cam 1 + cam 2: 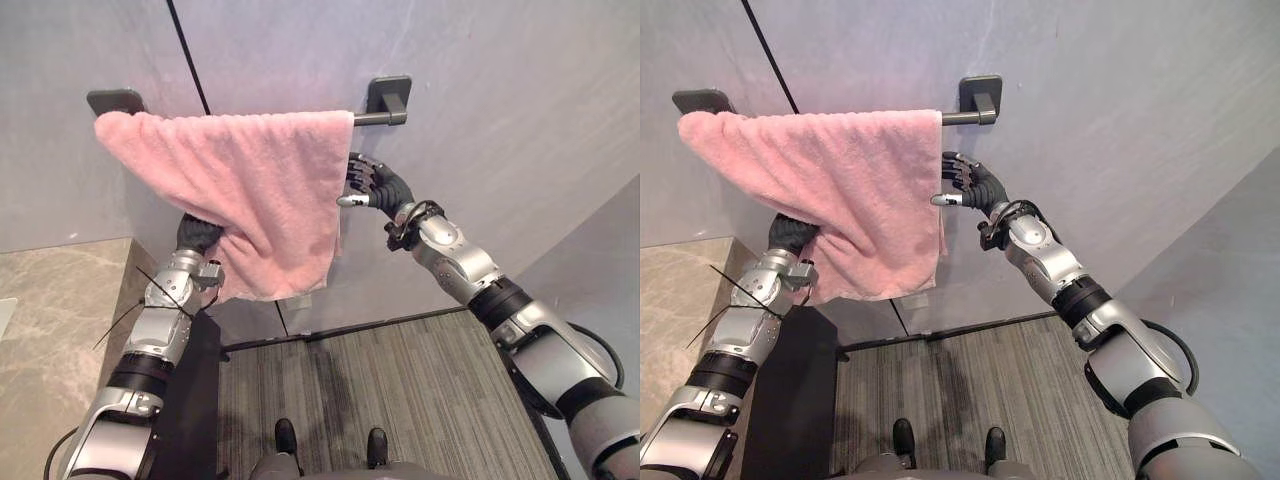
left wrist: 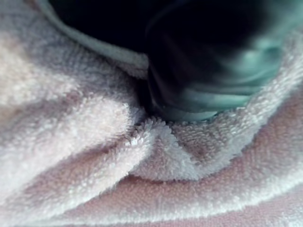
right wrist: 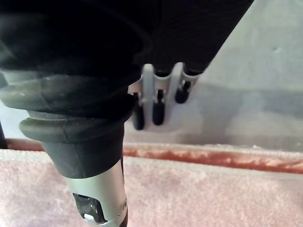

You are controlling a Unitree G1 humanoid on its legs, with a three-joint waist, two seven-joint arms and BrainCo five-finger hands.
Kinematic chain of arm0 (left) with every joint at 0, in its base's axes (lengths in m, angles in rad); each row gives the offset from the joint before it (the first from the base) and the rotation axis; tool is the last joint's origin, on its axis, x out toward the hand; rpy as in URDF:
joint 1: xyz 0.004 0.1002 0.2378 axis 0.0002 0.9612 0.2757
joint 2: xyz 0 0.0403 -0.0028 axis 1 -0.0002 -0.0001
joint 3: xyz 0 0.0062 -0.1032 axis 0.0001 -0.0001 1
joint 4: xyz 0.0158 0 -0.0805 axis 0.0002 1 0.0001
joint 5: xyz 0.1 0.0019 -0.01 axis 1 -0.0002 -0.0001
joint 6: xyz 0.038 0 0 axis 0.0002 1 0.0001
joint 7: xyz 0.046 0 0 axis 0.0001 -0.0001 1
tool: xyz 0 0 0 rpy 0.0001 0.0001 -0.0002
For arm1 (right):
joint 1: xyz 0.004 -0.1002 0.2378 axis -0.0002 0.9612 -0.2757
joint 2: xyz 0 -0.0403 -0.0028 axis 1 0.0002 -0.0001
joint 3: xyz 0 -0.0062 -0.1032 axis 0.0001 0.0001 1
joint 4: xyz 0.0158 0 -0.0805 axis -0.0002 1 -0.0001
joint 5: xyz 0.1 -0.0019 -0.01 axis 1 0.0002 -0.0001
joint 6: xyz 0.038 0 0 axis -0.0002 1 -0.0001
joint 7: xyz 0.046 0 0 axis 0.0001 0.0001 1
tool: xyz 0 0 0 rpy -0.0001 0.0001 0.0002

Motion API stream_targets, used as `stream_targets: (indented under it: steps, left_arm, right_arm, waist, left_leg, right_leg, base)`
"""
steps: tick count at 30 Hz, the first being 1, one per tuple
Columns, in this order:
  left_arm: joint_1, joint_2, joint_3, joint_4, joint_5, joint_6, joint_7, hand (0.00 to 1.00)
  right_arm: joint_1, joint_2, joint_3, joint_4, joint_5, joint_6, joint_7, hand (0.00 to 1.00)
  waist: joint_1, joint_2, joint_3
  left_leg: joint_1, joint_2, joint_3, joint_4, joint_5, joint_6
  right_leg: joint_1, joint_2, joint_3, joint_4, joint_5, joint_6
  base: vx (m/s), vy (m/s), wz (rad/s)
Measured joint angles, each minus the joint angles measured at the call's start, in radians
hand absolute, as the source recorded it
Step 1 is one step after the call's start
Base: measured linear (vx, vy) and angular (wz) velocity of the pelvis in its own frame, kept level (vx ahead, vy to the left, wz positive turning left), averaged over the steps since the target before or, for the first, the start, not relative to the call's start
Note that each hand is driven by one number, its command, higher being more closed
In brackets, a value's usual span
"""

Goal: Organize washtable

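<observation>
On rail (image 1: 378, 118), towel (image 1: 240, 190) apparently hides left robot hand (image 1: 197, 234).

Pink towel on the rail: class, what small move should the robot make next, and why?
Probably ease the left robot hand downward so the pink towel can drop flat. The cloth is draped over the rail, but it bunches around that hand and its lower left side hangs unevenly. The right robot hand sits open at the towel's right edge, holding nothing.
</observation>
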Motion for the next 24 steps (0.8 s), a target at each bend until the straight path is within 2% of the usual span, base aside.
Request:
stream_targets:
  steps: [7, 13, 14, 19, 24]
  left_arm:
    - [-0.043, -0.002, -0.025, 0.016, 0.000, 0.000, 0.013, 1.00]
    - [-0.057, -0.023, -0.027, 0.019, 0.000, -0.003, 0.021, 1.00]
    - [-0.058, -0.028, -0.027, 0.019, 0.000, -0.003, 0.022, 1.00]
    - [-0.058, -0.031, -0.027, 0.019, 0.000, -0.003, 0.028, 1.00]
    - [-0.057, -0.032, -0.021, 0.019, 0.001, -0.003, 0.031, 1.00]
  right_arm:
    - [-0.078, 0.084, 0.002, 0.075, -0.011, 0.004, 0.000, 0.00]
    - [-0.121, 0.136, 0.004, 0.090, -0.034, 0.003, 0.000, 0.00]
    - [-0.126, 0.148, 0.005, 0.104, -0.034, 0.003, 0.000, 1.00]
    - [-0.143, 0.168, 0.009, 0.109, -0.034, 0.003, -0.001, 1.00]
    - [-0.143, 0.150, 0.005, 0.107, -0.041, 0.003, -0.001, 1.00]
  waist:
    - [0.003, 0.002, 0.012]
    - [0.022, 0.007, 0.029]
    - [0.026, 0.007, 0.029]
    - [0.026, 0.006, 0.030]
    - [0.024, 0.006, 0.030]
  left_leg:
    - [-0.012, 0.000, -0.009, 0.000, 0.003, -0.001]
    - [-0.014, 0.002, -0.012, 0.000, 0.005, -0.003]
    - [-0.014, 0.002, -0.013, 0.000, 0.005, -0.003]
    - [-0.016, 0.002, -0.017, 0.000, 0.005, -0.003]
    - [-0.015, 0.002, -0.017, 0.000, 0.005, -0.003]
  right_leg:
    - [0.002, 0.008, -0.011, -0.019, 0.010, -0.005]
    - [0.002, 0.010, -0.015, -0.019, 0.011, -0.006]
    - [0.002, 0.010, -0.015, -0.019, 0.011, -0.006]
    - [0.003, 0.009, -0.020, -0.018, 0.010, -0.006]
    - [0.004, 0.009, -0.020, -0.018, 0.011, -0.006]
  base:
    - [0.03, -0.008, 0.04]
    - [0.00, -0.001, 0.01]
    - [0.00, 0.000, 0.00]
    - [0.00, 0.001, 0.01]
    - [0.00, 0.000, 0.00]
